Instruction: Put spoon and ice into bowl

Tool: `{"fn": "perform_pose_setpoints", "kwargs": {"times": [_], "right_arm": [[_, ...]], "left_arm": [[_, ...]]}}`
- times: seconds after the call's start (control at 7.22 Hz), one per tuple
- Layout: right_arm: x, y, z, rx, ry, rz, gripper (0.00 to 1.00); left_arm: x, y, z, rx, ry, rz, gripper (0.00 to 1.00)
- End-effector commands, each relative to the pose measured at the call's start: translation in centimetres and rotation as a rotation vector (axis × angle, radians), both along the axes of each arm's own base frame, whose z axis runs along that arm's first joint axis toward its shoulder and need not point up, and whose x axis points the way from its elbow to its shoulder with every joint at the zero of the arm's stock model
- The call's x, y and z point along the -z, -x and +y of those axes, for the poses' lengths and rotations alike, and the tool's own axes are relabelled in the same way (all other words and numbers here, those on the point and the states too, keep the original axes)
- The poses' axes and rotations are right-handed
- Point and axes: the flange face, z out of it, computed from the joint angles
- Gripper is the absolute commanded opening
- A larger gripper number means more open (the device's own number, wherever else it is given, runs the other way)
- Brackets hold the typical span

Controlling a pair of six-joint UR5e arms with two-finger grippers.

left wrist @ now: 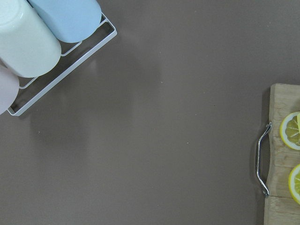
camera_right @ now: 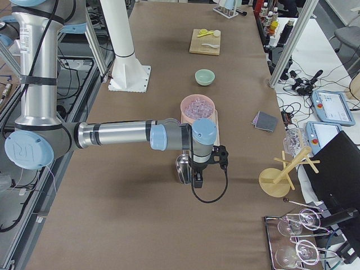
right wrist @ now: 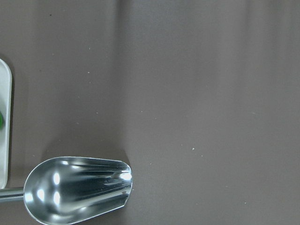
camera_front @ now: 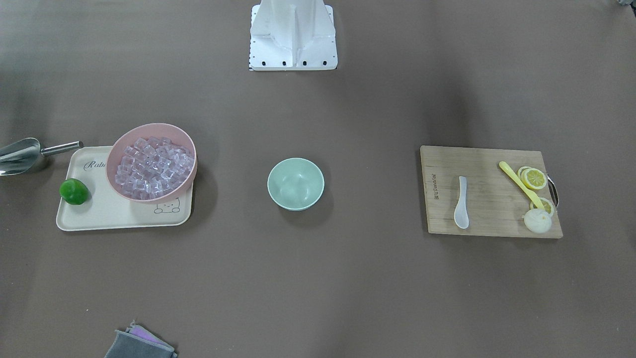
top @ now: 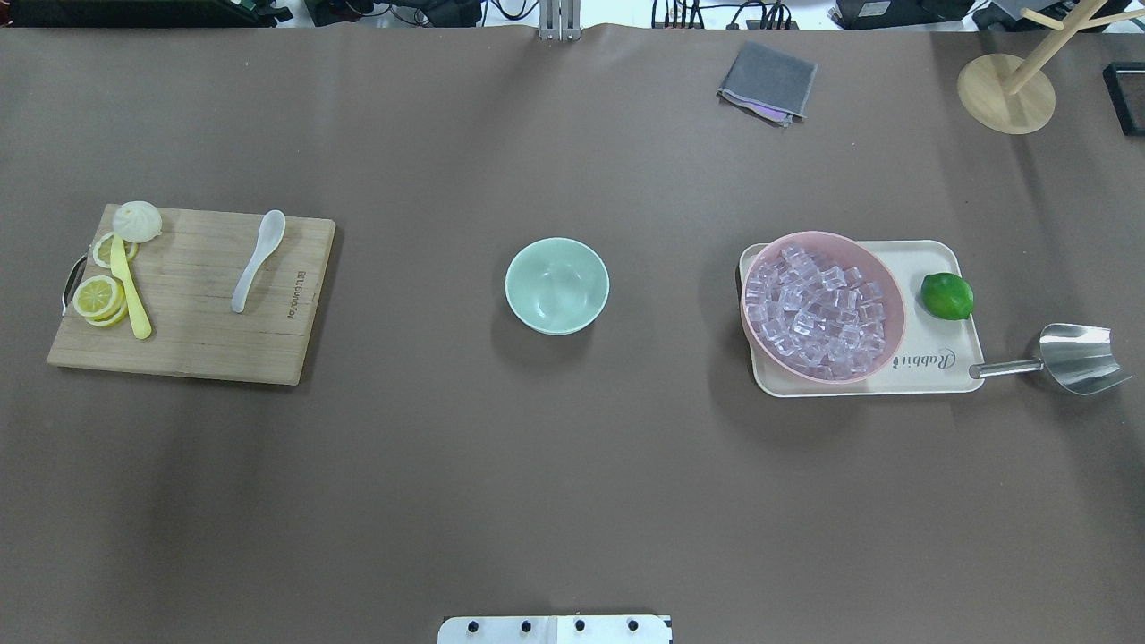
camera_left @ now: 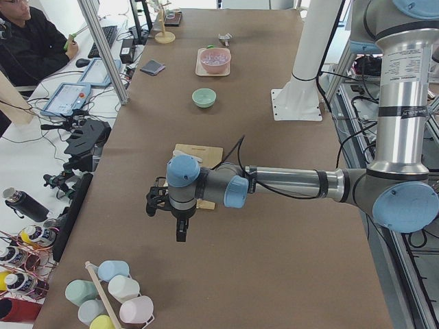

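Spoon (top: 258, 259) lies on cutting board (top: 197, 340) at table's left, clear of yellow utensil (top: 131, 291) and lemon slices (top: 97, 295) further left. Ice (top: 818, 313) heaped in pink bowl (top: 823, 236) on tray (top: 939, 259) at right, lime (top: 946, 296) beside it. Metal scoop (top: 1078, 358) just right of tray. Bowl (top: 556, 291) at centre, well apart from board and tray. Left gripper (camera_left: 182, 235) hangs past board's left end, right gripper (camera_right: 197, 181) above scoop. Both show only in side views; cannot tell jaw opening.
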Motion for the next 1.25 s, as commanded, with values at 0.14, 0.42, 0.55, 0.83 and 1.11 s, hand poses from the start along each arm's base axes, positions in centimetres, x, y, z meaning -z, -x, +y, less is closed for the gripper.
{"fn": "perform_pose_setpoints", "kwargs": {"times": [0.14, 0.42, 0.55, 0.83, 1.11], "right_arm": [[0.2, 0.0, -0.3, -0.001, -0.005, 0.001, 1.0], [1.7, 0.0, -1.0, 0.0, -0.044, 0.001, 1.0], [3.7, 0.2, -2.6, 0.002, -0.085, -0.004, 1.0], [6.5, 1.4, -4.9, 0.022, -0.144, -0.013, 1.0], [9.9, 4.2, -7.7, 0.073, -0.21, -0.019, 1.0]], "left_arm": [[1.2, -0.1, -0.5, -0.002, -0.022, 0.009, 0.98], [4.9, -0.5, -2.8, -0.004, -0.092, 0.013, 0.98], [8.2, -3.9, -5.5, -0.064, -0.154, 0.013, 0.98], [12.9, -12.7, -7.6, -0.177, -0.246, 0.026, 0.98], [18.6, -18.7, -9.3, -0.237, -0.36, 0.063, 0.98]]}}
